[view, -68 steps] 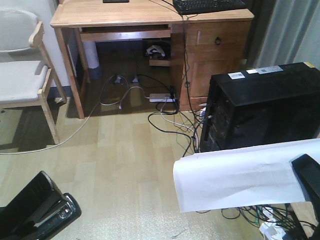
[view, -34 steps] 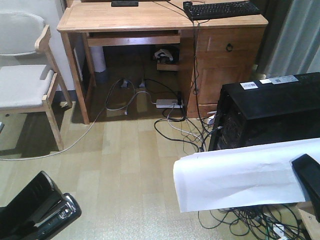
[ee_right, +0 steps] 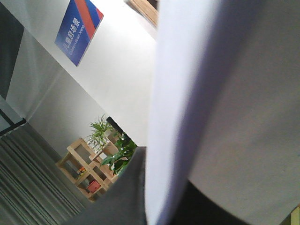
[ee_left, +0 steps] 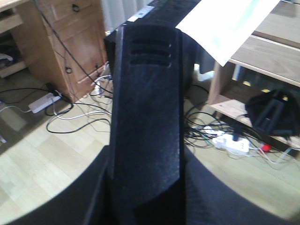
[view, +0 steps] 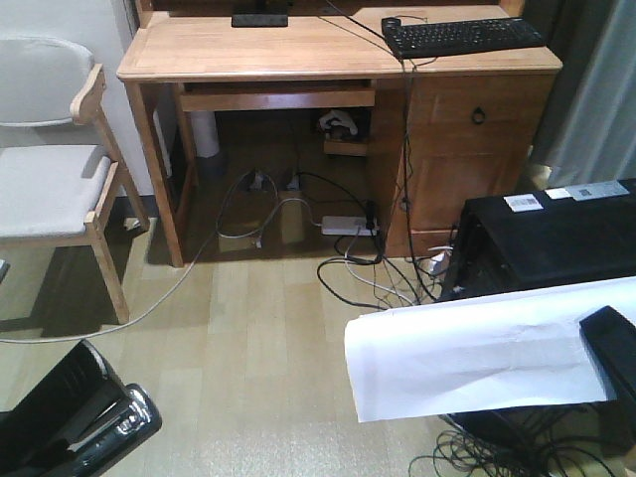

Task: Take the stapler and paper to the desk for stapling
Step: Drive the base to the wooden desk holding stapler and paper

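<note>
— What do we have ahead of us, biggest first?

— We see the desk (view: 298,55) across the floor, its pale wood tabletop facing us. The sheet and the stapler both hang well short of it, over the floor.

— And beside it?

— To its left we see a chair (view: 50,184) with a pale seat. To its right, and nearer us, a black computer tower (view: 556,234) stands on the floor.

— Where do we find the paper?

— We find the paper (view: 467,358) in the air in front of the tower, lying nearly flat, with its left edge free. The right gripper (view: 606,343) pinches it at its right edge, where one black finger lies over the sheet. In the right wrist view the sheet fills most of the picture, close against the camera.

— What do we see on the tabletop?

— We see a black keyboard (view: 462,35) at the back right corner, with a cable running down over the front edge.

— And the stapler?

— We see the stapler (view: 127,422) at the lower left, off the floor, its metal part glinting. The left gripper (view: 94,417) has its fingers pressed onto it, as far as we can tell. The left wrist view gives us only a long black body up close.

— And the smallest?

— We see a white power strip (view: 348,226) on the floor under the desk, among loose cables (view: 368,278).
</note>
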